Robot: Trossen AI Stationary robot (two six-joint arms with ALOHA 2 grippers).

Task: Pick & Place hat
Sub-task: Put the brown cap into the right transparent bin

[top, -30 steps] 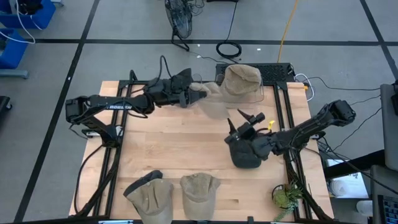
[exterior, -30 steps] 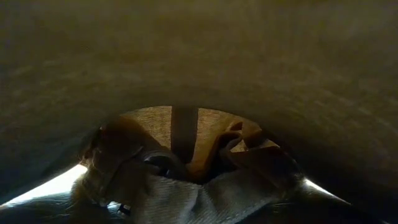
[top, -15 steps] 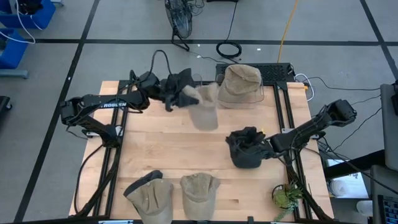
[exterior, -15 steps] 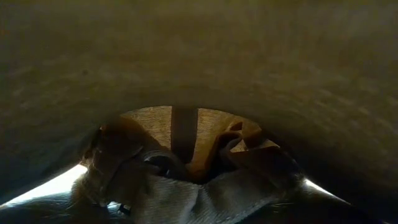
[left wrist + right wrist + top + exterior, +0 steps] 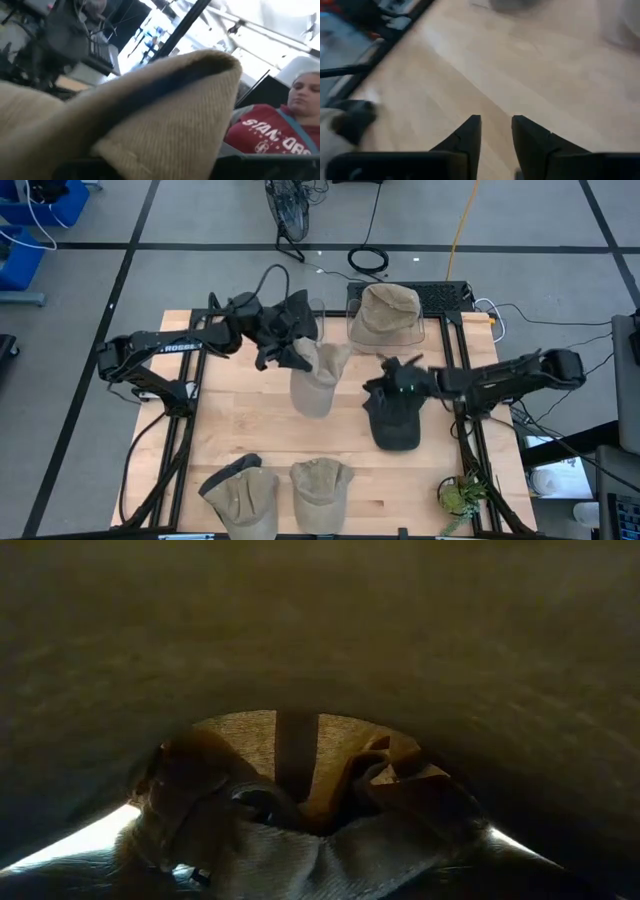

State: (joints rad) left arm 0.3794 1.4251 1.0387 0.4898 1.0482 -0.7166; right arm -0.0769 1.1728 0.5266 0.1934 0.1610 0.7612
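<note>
My left gripper [image 5: 298, 352] is over the table's far middle, shut on a tan cap [image 5: 313, 380]. That cap covers about the lower half of the left wrist view [image 5: 150, 120] and hides the fingers. My right gripper [image 5: 392, 378] hovers just beyond the far side of a dark cap [image 5: 397, 420], which lies flat on the wood. Its fingers [image 5: 470, 132] stand a little apart with nothing between them, over bare table. A tan bucket hat [image 5: 388, 313] sits at the far edge. Two more tan caps [image 5: 240, 492] [image 5: 320, 480] lie at the near edge. My left gripper holds the tan cap by its upper end [image 5: 318, 356], coming from the table's left side. The gripper and the cloth hide the fingers, so which part of the cap they have cannot be told. The cap hangs down from the hold toward the near edge.
A cap right in front of the low camera [image 5: 300, 830] blocks nearly all of that view. A small plant [image 5: 462, 495] stands at the near right corner. Bare wood [image 5: 250, 430] lies between the hanging cap and the near caps. A person in a red shirt [image 5: 280, 135] sits beyond the table.
My left gripper has carried the tan cap from beside the bucket hat toward the table's middle and near side; the cap has swung from lying sideways to hanging down. My right gripper dipped onto the dark cap, then drew back up toward the far edge; the cap stays on the table.
</note>
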